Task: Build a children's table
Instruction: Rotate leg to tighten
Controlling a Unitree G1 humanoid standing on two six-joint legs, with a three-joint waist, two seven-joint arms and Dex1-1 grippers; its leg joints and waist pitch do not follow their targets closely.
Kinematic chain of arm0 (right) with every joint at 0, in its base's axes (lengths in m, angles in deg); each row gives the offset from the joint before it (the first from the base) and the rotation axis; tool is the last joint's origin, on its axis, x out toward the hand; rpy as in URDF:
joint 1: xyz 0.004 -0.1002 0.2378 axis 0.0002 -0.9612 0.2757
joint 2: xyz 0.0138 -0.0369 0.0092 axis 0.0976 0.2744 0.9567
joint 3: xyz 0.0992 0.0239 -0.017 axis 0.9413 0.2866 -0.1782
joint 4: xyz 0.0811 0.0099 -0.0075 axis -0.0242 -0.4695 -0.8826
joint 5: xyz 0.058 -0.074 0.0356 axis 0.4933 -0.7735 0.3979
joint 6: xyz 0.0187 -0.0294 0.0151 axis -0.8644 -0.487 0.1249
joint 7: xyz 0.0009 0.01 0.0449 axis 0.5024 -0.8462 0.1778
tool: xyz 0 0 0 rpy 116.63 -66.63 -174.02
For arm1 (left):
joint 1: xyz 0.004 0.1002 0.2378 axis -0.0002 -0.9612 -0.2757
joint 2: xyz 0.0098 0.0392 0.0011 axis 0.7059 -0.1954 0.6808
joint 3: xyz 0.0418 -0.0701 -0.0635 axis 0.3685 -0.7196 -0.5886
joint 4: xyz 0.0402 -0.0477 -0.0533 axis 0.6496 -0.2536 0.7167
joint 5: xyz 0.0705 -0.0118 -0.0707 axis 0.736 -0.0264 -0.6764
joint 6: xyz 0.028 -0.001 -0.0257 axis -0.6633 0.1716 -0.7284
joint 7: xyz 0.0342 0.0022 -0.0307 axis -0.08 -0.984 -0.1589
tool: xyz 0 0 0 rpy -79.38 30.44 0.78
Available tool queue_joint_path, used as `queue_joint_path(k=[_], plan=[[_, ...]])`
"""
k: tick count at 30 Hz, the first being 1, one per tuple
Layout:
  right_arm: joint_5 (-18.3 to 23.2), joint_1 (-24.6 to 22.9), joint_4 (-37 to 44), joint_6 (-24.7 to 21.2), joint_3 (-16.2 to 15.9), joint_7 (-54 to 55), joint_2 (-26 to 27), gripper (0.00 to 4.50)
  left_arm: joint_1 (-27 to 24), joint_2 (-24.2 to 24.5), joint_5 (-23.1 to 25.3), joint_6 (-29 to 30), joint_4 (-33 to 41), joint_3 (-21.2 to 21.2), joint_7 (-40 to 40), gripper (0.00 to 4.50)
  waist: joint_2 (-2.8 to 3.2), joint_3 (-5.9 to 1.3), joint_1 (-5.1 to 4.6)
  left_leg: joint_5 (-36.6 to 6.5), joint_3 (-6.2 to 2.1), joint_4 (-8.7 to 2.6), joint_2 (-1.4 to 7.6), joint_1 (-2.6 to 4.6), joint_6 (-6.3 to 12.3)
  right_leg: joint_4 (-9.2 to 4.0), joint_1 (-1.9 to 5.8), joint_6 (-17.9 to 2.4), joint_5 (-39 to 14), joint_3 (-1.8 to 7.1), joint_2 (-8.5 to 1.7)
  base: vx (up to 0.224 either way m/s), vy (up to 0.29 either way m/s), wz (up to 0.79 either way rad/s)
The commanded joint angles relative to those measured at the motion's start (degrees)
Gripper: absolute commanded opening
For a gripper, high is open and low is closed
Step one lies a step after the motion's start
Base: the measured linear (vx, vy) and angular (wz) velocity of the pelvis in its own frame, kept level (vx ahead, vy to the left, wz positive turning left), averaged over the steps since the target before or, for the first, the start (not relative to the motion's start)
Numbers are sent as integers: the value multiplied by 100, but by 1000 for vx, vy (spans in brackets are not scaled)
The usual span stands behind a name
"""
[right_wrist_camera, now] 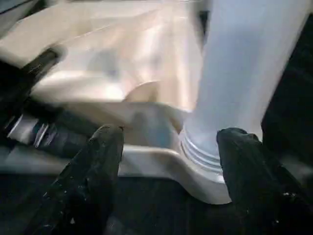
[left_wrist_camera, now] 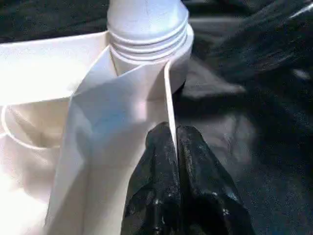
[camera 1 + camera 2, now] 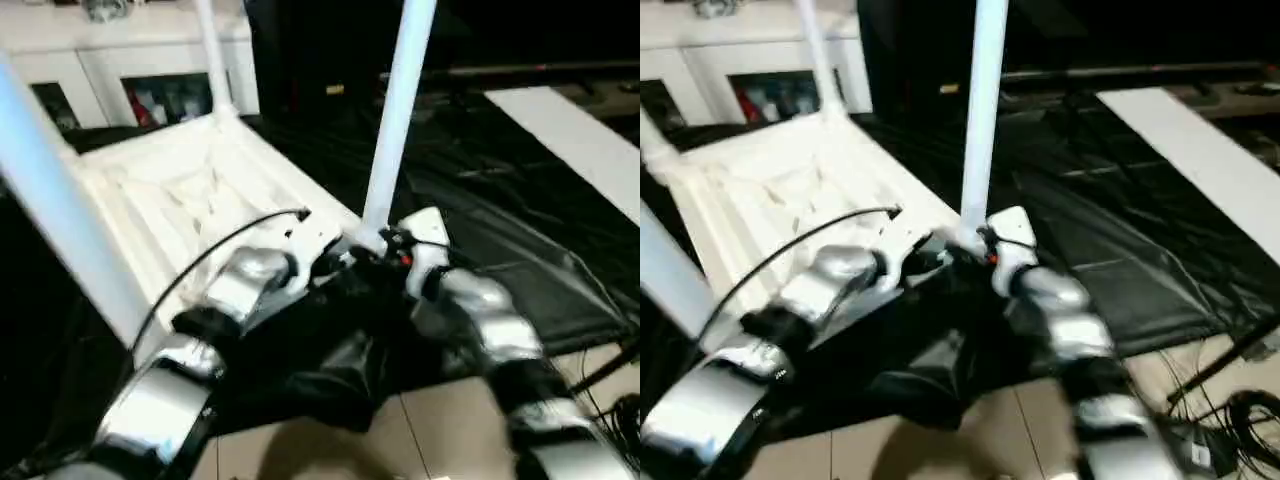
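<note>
The white plastic rectangular tabletop [image 3: 190, 190] lies upside down on black sheeting [image 3: 480, 210]. A long white tapered tube leg [image 3: 397, 120] stands upright in its near corner socket. The left pincer [image 2: 176, 147] pinches the tabletop's thin rim beside that socket; the right pincer [image 1: 168, 142] stands open around the leg's base.

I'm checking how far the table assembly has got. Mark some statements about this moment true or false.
1. The tabletop lies underside up. True.
2. The near leg lies flat on the black sheet. False: it stands upright in a corner socket.
3. The left gripper is shut on a thin wall of the tabletop. True.
4. The right gripper is clamped tight on the leg. False: its jaws stand apart either side of the leg's base.
5. No other leg is fitted. False: a far leg also stands upright.
</note>
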Motion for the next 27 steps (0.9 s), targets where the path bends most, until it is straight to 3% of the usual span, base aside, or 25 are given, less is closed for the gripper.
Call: queue_joint_path(k=[1, 6, 10, 12, 18, 25, 26, 27], plan=[[130, -101, 359, -114, -52, -536, -191, 343, -330, 190, 69, -251, 219, 360, 772, 0, -68, -365, 27, -954, 51, -298, 60, -3, 581, -289, 321, -1496, -562, 137, -199, 0, 0, 0], [78, -395, 804, -39, -313, -1470, -840, 343, -761, 704, -190, -272, 1031, 620, 1976, 0, -41, -337, 77, -1170, 59, -326, 116, 39, 541, -303, 297, -1558, -828, 141, -204, 0, 0, 0], [-59, -576, 1115, 4, -623, -2036, -1270, 343, -943, 1009, -371, -144, 1541, 612, 2471, 0, -23, -299, 136, -1680, 76, -369, 137, 99, 276, -343, 231, -1392, -1452, 159, -184, 0, 0, 0], [-86, -607, 1177, -9, -690, -2115, -1320, 343, -983, 1054, -406, -116, 1652, 608, 2577, 0, -33, -297, 134, -1723, 71, -374, 136, 89, 239, -340, 237, -1342, -1508, 173, -188, 0, 0, 0], [-339, -572, 1145, 116, -970, -2143, -1197, 343, -1057, 1092, -448, -31, 1850, 554, 2655, 0, -49, -319, 122, -1516, 89, -354, 114, 61, 264, -320, 240, -1299, -1323, 192, -189, 0, 0, 0], [-378, -356, 918, 116, -1003, -2084, -1116, 343, -1113, 1142, -474, 100, 2028, 520, 2679, 0, -48, -342, 126, -1245, 99, -323, 106, 55, 329, -277, 256, -1358, -1018, 190, -177, 0, 0, 0], [-372, -349, 920, 107, -995, -2097, -1118, 343, -1125, 1150, -478, 128, 2059, 515, 2680, 0, -73, -340, 123, -1227, 101, -323, 107, 51, 341, -274, 259, -1363, -991, 189, -175, 0, 0, 0], [-368, -348, 927, 100, -992, -2107, -1122, 318, -1135, 1156, -481, 150, 2086, 512, 2684, 0, -59, -342, 130, -1190, 97, -322, 108, 49, 354, -263, 266, -1375, -956, 188, -182, 0, 0, 0]])
